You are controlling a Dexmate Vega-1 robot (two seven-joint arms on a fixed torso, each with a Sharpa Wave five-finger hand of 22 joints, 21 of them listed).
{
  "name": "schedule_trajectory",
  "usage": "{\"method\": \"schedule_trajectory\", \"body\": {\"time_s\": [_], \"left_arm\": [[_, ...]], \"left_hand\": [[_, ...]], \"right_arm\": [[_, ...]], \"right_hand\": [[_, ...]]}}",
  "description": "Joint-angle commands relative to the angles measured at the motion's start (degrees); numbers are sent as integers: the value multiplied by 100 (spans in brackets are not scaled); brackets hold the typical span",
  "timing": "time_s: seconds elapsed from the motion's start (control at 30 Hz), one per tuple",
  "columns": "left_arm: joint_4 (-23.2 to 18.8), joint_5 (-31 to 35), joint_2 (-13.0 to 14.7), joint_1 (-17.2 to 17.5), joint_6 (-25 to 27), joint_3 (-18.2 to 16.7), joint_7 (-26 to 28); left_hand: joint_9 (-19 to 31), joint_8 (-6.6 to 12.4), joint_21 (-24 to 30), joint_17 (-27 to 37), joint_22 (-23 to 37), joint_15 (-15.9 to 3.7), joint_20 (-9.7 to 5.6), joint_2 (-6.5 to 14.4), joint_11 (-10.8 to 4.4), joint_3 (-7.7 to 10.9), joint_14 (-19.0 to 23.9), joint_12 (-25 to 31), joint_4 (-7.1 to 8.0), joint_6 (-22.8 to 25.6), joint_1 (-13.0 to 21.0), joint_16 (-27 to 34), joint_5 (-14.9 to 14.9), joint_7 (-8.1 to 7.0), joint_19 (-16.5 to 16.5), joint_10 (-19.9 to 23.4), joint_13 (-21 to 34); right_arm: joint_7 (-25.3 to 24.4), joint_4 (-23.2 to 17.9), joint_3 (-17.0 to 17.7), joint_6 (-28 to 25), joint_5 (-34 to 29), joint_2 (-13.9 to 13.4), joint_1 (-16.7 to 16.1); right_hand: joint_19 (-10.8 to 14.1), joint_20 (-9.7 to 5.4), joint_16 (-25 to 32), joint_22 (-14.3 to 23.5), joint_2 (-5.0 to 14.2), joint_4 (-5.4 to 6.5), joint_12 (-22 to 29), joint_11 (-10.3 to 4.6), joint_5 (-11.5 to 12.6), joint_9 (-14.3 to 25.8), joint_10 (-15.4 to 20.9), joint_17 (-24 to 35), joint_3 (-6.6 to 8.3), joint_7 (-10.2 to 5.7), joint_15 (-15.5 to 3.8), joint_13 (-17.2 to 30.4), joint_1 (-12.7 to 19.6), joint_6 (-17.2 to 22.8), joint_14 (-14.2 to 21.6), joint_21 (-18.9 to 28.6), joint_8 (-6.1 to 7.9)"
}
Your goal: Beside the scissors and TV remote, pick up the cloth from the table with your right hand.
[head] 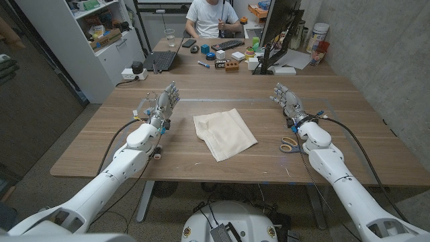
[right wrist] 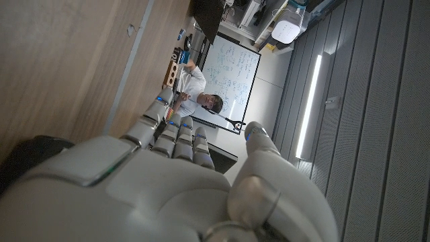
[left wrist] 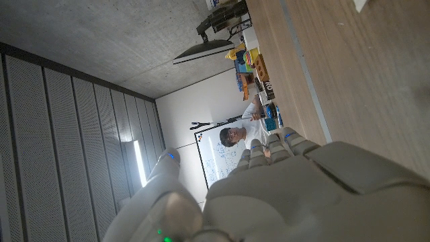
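Cream cloth (head: 224, 134) lies loosely folded mid-desk (head: 336, 101), nothing touching it. Right hand (head: 287, 101) is well to its right, holding nothing, fingers apart and extended toward the far edge. Left hand (head: 163, 103) mirrors it on the other side, also holding nothing. Scissors (head: 289, 144) lie just beside the right wrist, near the front edge. Person (head: 209, 17) sits at the cluttered far desk behind.

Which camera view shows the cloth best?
The head view: the cloth lies whole at mid-table, between both arms. In the left wrist view, what may be its corner is cut off. The right wrist view gives bare table.
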Motion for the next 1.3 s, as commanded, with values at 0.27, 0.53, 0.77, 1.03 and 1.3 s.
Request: {"method": "schedule_trajectory", "body": {"time_s": [0.27, 0.53, 0.77, 1.03, 1.3], "left_arm": [[-333, 104, 497, 442, -57, -271, 95], [-364, 59, 608, 518, -163, -398, 20], [-413, 82, 694, 507, -183, -452, -23], [-423, 67, 723, 495, -197, -474, -88], [-444, 48, 748, 523, -137, -504, -51]], "left_hand": [[23, 57, 17, 10, 19, 48, 53, 75, 21, 66, 45, 72, -16, 72, 45, 24, 18, -5, 11, 32, 28], [24, 64, 18, 10, 20, 50, 68, 103, 23, 78, 50, 76, -31, 100, 65, 24, 13, 5, 11, 43, 28], [25, 68, 17, 10, 21, 48, 81, 116, 32, 83, 55, 78, -40, 118, 74, 25, 10, 0, 5, 49, 28], [25, 72, 15, 11, 22, 48, 91, 127, 23, 86, 58, 77, -52, 141, 83, 24, 5, -8, -3, 48, 29], [26, 73, 14, 11, 23, 57, 105, 137, 36, 88, 73, 75, -63, 156, 90, 28, 1, 9, -8, 42, 29]], "right_arm": [[-439, -1470, -224, 472, -1650, -837, -844], [-648, -1763, -453, 315, -1925, -1153, -910], [-943, -2086, -624, 278, -2356, -1466, -962], [-1296, -2329, -796, 216, -2854, -1847, -1001], [-1399, -2606, -920, -108, -3046, -2250, -1043]], "right_hand": [[262, 90, 49, 30, 54, -201, 53, -14, 11, 26, 253, -97, 152, -33, -23, 28, 338, 276, 279, -20, 73], [329, 194, 69, 29, 36, -285, 42, -23, -18, 31, 309, -145, 193, -41, -38, 35, 497, 364, 402, -51, 82], [344, 239, 78, 28, 22, -302, 44, -20, -35, 34, 352, -161, 199, -49, -49, 39, 559, 423, 448, -75, 91], [-147, 350, 6, 25, -50, -273, -19, -13, -74, 41, 300, -191, 156, -151, -28, 56, 641, 426, 310, -387, 44], [-832, 990, -198, 27, -112, -231, -106, -599, -77, 52, 14, -276, 109, -677, 187, 82, 747, 911, -354, -842, 112]]}}
